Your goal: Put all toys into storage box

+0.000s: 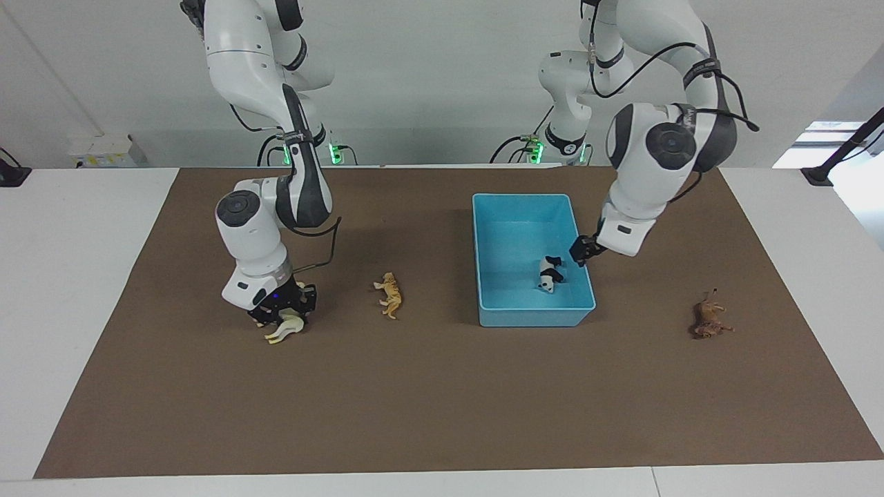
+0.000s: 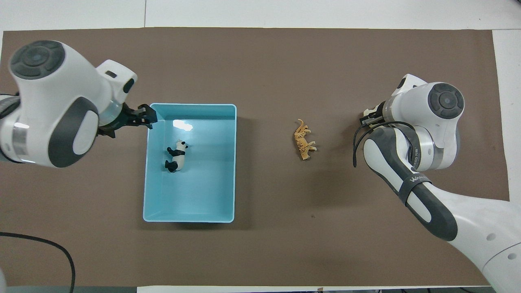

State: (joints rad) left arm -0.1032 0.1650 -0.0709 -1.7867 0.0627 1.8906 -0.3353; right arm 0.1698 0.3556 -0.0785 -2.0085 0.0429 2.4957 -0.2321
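Note:
The light blue storage box (image 1: 535,319) (image 2: 189,219) stands mid-table with the black-and-white panda (image 1: 550,273) (image 2: 176,155) lying in it. My left gripper (image 1: 580,250) (image 2: 144,118) hangs open and empty over the box's rim at the left arm's end. My right gripper (image 1: 282,316) is down on the mat, shut on the cream long-necked toy (image 1: 289,330); the overhead view hides this toy under the right arm. The orange tiger (image 1: 390,295) (image 2: 304,139) lies between that toy and the box. The dark brown toy (image 1: 711,322) lies toward the left arm's end.
A brown mat (image 1: 442,400) covers most of the white table. A black cable (image 2: 40,240) curves in at the table's edge nearest the robots, at the left arm's end.

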